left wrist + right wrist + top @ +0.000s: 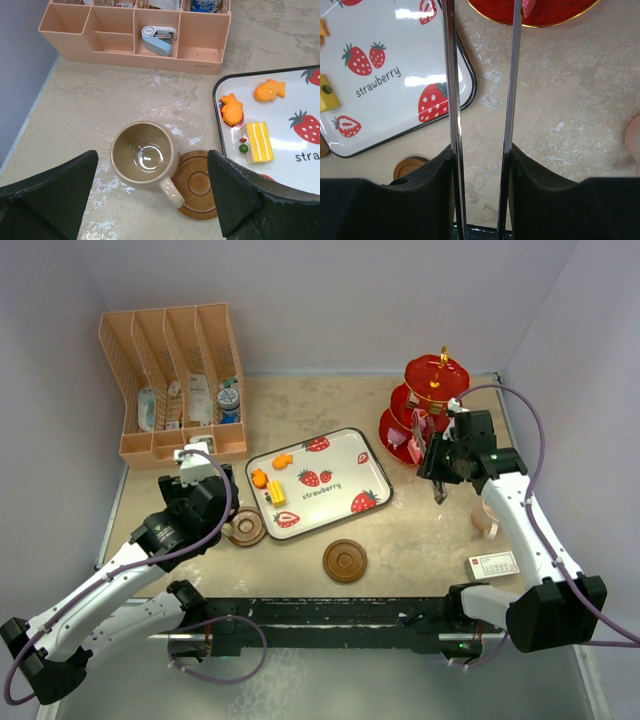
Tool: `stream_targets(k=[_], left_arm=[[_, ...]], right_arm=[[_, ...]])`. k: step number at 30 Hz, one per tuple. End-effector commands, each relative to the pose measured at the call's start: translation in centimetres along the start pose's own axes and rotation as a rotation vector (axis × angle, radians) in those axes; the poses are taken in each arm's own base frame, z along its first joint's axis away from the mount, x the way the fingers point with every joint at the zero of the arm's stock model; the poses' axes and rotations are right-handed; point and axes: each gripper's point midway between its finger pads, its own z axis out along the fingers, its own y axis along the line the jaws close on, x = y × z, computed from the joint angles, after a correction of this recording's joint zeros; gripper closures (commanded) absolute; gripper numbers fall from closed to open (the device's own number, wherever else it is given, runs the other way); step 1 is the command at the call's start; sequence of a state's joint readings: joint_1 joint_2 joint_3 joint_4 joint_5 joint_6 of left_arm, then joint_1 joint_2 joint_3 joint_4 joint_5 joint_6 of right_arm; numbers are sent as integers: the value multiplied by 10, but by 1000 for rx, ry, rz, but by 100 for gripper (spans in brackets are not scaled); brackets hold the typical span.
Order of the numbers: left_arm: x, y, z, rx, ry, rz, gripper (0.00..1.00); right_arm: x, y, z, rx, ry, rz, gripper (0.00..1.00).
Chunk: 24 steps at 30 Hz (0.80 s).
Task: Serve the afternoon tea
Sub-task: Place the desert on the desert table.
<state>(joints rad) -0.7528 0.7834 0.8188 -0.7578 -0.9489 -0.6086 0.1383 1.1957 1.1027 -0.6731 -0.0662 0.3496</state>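
Observation:
A tan mug [145, 157] stands on the table beside a brown saucer [200, 185], its handle over the saucer's edge. My left gripper [155, 200] is open above them, one finger on each side; it also shows in the top view [232, 523]. My right gripper [481, 155] holds metal tongs [451, 100], which point toward the red three-tier stand [425, 405]. Two orange fish cakes [231, 106] and a yellow cake slice [259, 142] lie on the strawberry tray [340, 455]. A second saucer [345, 561] lies near the front. A pink mug [487, 518] is half hidden behind the right arm.
The peach divided rack [175, 380] with toiletries stands at the back left. A small white box [493, 565] lies at the front right. Walls close in the table on the left, back and right.

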Motion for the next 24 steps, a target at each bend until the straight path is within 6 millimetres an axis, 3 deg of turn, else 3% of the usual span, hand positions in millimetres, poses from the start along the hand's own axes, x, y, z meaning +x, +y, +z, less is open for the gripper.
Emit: stream_targets(k=[1,7,14,24], left_arm=[[-13,-1,-3,7,-27,-37,12],[-14,-1,-3,9,-28,-40,12],[-14,-1,-3,7,-30,-42,12],[-15,-1,-4,7,-31,-43,13]], right_arm=[[-28,5,-24,-10,-108,-19,57],[-22,5,-34,-17,-117,-14,57],[-22,19,-54,-106,-163,-48,58],[3,58,-77,-366,-141,-96,59]])
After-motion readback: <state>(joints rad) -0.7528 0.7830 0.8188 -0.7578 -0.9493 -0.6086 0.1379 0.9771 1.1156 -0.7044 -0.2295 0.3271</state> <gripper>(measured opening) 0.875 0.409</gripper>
